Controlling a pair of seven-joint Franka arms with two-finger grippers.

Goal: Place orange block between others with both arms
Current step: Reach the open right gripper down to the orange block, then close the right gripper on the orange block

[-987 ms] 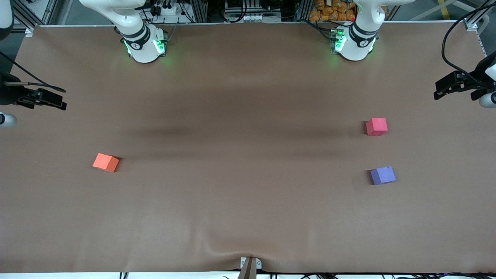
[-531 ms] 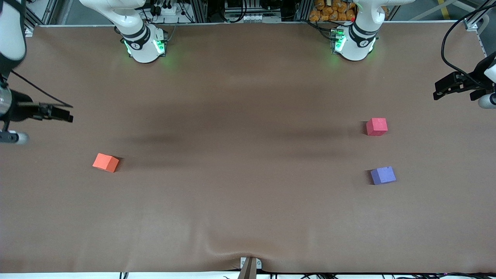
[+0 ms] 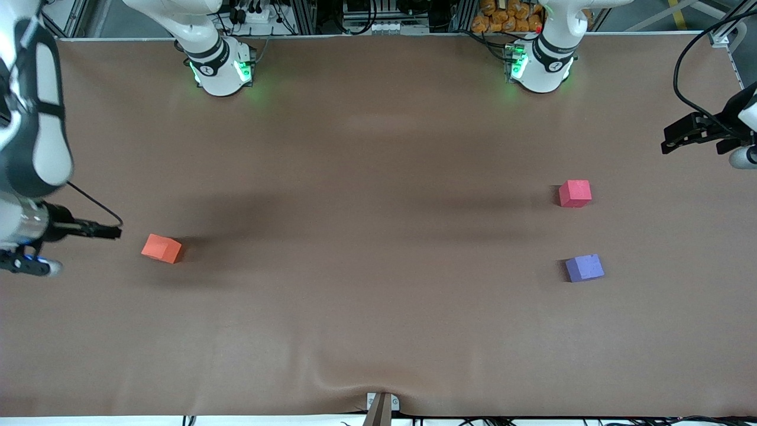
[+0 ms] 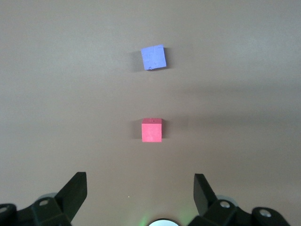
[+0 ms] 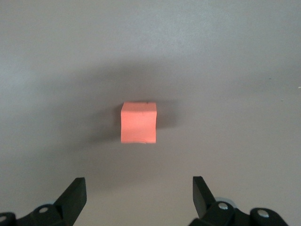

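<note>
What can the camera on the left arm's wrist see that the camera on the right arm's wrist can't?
Only the left wrist view shows the red-pink block and the purple-blue block, apart on the table, with the open left gripper above the table near them, holding nothing. Only the right wrist view shows the orange block, alone, with the open right gripper above the table near it, also empty. Both show the same brown table.

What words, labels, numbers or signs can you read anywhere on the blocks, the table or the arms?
None can be read.
The small round marks on the two white green-lit arm bases: too small to read.
The orange foam cube, red-pink foam cube and purple-blue foam cube: no text.
</note>
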